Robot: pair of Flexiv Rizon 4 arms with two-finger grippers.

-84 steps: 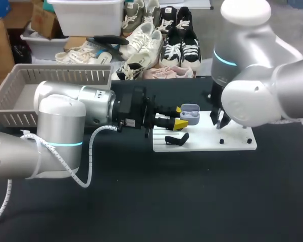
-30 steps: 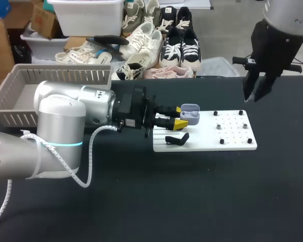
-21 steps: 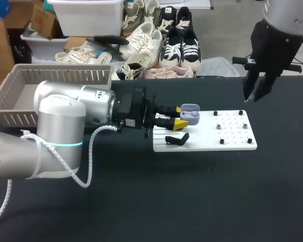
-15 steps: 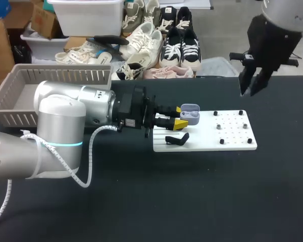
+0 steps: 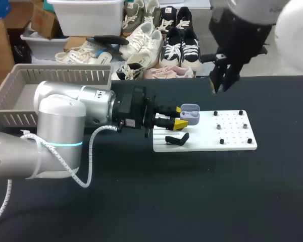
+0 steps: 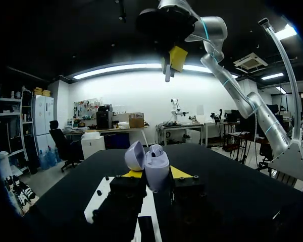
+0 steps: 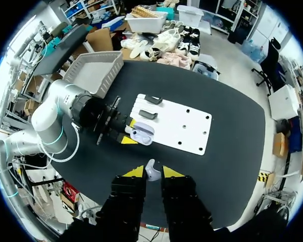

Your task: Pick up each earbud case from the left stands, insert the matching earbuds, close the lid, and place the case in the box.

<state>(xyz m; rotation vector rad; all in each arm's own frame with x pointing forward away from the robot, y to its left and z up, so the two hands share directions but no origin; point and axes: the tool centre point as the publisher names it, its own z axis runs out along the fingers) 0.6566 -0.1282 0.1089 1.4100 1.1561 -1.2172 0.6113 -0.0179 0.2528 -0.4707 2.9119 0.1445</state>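
Observation:
A pale lilac earbud case (image 5: 190,115) with its lid swung open is held at the left end of the white board (image 5: 232,142). My left gripper (image 5: 180,116) is shut on it from both sides. In the left wrist view the case (image 6: 155,170) stands upright between the yellow tips, lid (image 6: 133,155) tipped aside. My right gripper (image 5: 219,84) hangs high above the table, behind and to the right of the case. The right wrist view shows this right gripper (image 7: 151,174) shut on a small white earbud (image 7: 150,169), looking straight down on the case (image 7: 141,134).
A black stand (image 5: 176,139) sits on the board in front of the case. Several small black pegs (image 5: 221,141) dot the board's right part. A grey basket (image 5: 20,91) stands at the table's far left. Dark tabletop spreads in front of the board.
My right gripper has swung left with the earbud, from above the board's right end toward the case. The left arm and case have stayed still.

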